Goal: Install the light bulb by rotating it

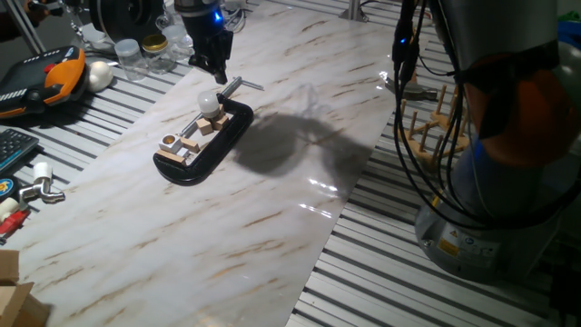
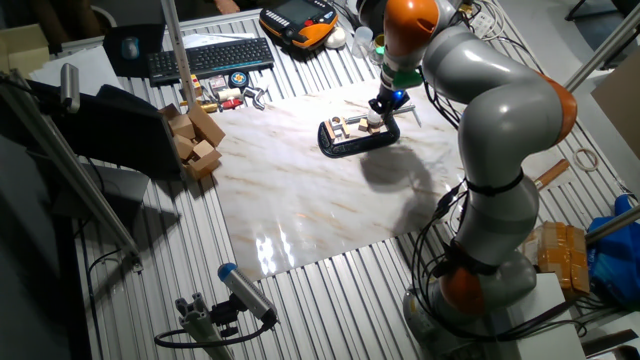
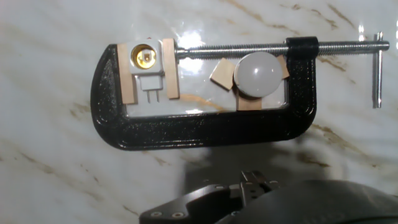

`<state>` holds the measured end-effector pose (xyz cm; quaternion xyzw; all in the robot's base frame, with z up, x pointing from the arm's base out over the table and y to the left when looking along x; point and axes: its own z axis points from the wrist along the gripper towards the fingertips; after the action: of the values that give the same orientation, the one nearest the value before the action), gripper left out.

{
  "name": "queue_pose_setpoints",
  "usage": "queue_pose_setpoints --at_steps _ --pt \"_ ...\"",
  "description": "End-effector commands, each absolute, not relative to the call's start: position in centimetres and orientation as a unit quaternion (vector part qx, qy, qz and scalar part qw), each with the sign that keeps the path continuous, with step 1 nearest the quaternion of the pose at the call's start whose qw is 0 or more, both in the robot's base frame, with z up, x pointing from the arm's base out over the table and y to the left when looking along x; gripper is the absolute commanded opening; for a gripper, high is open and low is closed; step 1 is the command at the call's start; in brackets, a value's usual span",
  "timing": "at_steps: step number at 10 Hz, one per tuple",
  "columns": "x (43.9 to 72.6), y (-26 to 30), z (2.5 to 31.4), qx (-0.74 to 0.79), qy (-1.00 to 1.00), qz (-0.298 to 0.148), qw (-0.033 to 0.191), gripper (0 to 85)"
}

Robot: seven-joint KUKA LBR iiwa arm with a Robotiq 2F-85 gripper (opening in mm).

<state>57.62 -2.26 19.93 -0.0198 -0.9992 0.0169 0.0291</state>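
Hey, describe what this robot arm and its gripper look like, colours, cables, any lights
The arm has bulky rounded light grey links with orange bands at the joints, seen in both fixed views. Black cables hang beside its base. The gripper is a compact black unit on a dark wrist, with a small blue light glowing on it. In the hand view only its dark body with small screws shows at the bottom edge.
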Motion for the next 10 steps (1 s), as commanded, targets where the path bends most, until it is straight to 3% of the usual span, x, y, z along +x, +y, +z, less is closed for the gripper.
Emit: queue_pose_setpoints --at_steps 1,4,10 --pt "57.86 -2.41 19.96 -0.019 -0.999 0.017 0.029 0.0" --pt "58.38 -2.82 19.66 -0.017 -0.999 0.022 0.019 0.0" --pt "58.59 -2.71 19.05 -0.021 -0.999 0.005 0.030 0.0"
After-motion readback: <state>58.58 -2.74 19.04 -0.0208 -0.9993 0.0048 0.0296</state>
